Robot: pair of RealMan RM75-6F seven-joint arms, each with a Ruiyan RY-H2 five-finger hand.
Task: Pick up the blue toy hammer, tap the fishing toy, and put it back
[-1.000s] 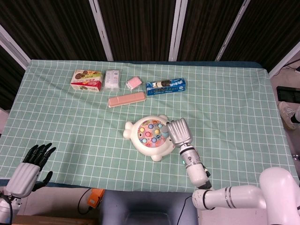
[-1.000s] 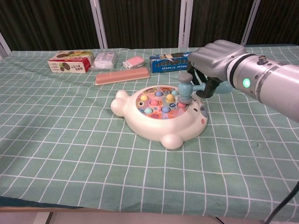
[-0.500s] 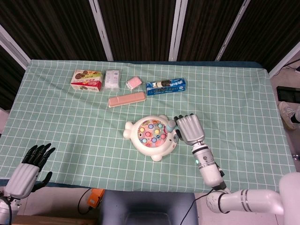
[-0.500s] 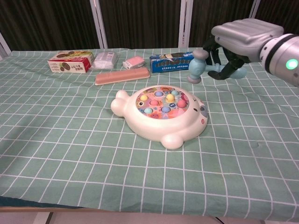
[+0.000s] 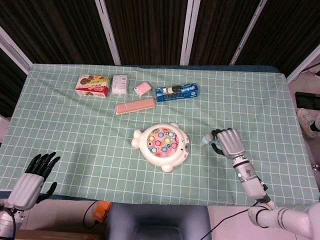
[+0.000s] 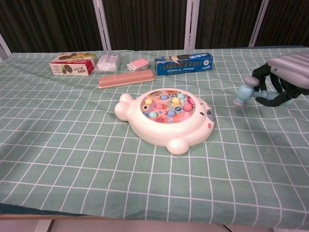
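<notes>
The white fish-shaped fishing toy point(image 5: 161, 144) point(image 6: 167, 117) with coloured pegs sits at the table's middle. My right hand point(image 5: 228, 142) point(image 6: 285, 79) is to its right, well apart from it, and grips the blue toy hammer point(image 5: 207, 139) point(image 6: 246, 93) by the handle. The hammer's head points left toward the toy and hangs above the cloth. My left hand point(image 5: 34, 172) hangs off the table's near left corner, fingers apart, holding nothing; the chest view does not show it.
Along the far side lie a snack box point(image 5: 92, 85), a white packet point(image 5: 119, 84), a small pink box point(image 5: 142, 88), a blue box point(image 5: 176, 92) and a long pink case point(image 5: 135, 106). A green checked cloth point(image 5: 75, 135) covers the table.
My right hand lifted the hammer off the fishing toy and carried it to the right, away from the toy and lower toward the cloth. The left hand stayed put.
</notes>
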